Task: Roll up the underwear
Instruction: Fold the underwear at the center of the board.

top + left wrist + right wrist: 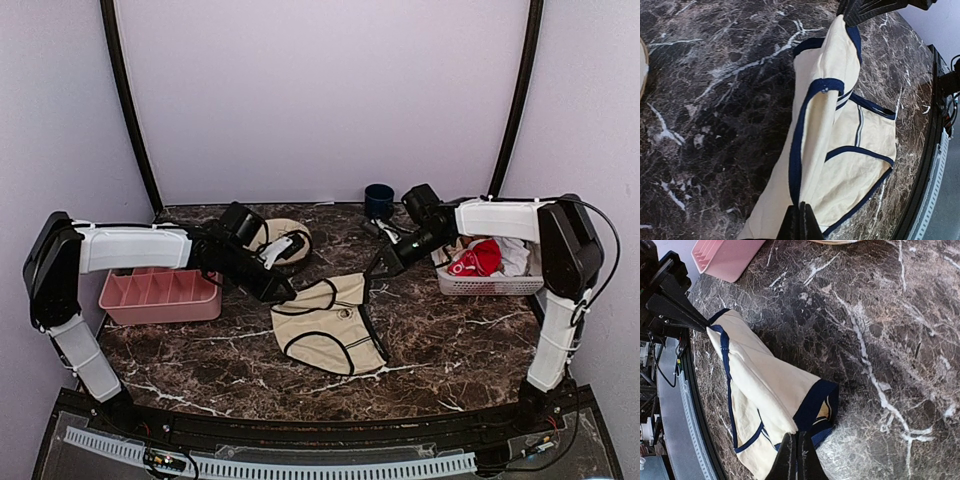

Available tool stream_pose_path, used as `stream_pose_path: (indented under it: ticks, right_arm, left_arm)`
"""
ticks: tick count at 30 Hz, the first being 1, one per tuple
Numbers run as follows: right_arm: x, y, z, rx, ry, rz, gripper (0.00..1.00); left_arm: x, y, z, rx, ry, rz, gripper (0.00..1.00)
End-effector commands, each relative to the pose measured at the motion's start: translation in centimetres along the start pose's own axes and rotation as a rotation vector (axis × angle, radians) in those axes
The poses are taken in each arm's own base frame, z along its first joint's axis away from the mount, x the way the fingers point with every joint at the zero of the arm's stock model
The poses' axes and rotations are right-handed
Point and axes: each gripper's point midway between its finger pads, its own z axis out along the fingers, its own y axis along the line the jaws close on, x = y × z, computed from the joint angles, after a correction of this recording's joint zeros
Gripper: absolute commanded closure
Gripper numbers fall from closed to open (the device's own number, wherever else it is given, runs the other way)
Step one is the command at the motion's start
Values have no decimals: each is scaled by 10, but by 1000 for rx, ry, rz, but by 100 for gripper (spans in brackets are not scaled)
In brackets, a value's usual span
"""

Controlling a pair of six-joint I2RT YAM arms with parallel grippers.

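The underwear (330, 325) is cream with dark trim and lies mid-table, its far edge lifted off the marble. My left gripper (285, 293) is shut on its left corner. In the left wrist view the fingertips (800, 222) pinch the dark trim and the underwear (840, 150) stretches away from them. My right gripper (376, 268) is shut on the opposite corner. The right wrist view shows its fingertips (795, 457) clamped on the dark band, with the underwear (767, 382) folded over itself toward the left gripper (677, 307).
A pink divided tray (160, 295) sits at the left. A round beige plate (285, 240) lies behind the left gripper and a dark cup (378, 200) stands at the back. At the right, a white basket (490, 283) holds a red garment (475, 260).
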Motion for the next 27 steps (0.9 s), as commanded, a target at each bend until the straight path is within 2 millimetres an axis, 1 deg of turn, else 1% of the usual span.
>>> stream_pose_path:
  ticks: [1, 5, 8, 11, 14, 17, 21, 24, 27]
  right_arm:
    - [0, 20, -9, -20, -38, -31, 100]
    - [15, 30, -4, -34, -18, -23, 100]
    - [33, 35, 4, -40, 21, -16, 100]
    - [46, 39, 8, -44, 41, -8, 100]
    - [65, 38, 13, -38, 72, 12, 100]
    - [79, 33, 15, -20, 96, 27, 100]
    - [87, 33, 15, -17, 107, 38, 100]
    - [87, 34, 12, -13, 105, 34, 100]
    - [91, 36, 11, -16, 119, 37, 100]
  left_arm:
    - [2, -29, -7, 87, -32, 17, 100]
    - [13, -39, -4, 126, -29, 7, 100]
    - [25, -46, 0, 149, -1, 17, 100]
    - [39, -53, 6, 173, 32, 21, 100]
    - [50, -58, 11, 195, 49, 11, 100]
    - [53, -65, 16, 223, 53, 6, 100]
    - [60, -73, 23, 252, 70, 0, 100]
    - [67, -75, 28, 263, 84, -9, 100]
    - [75, -75, 34, 264, 106, -15, 100]
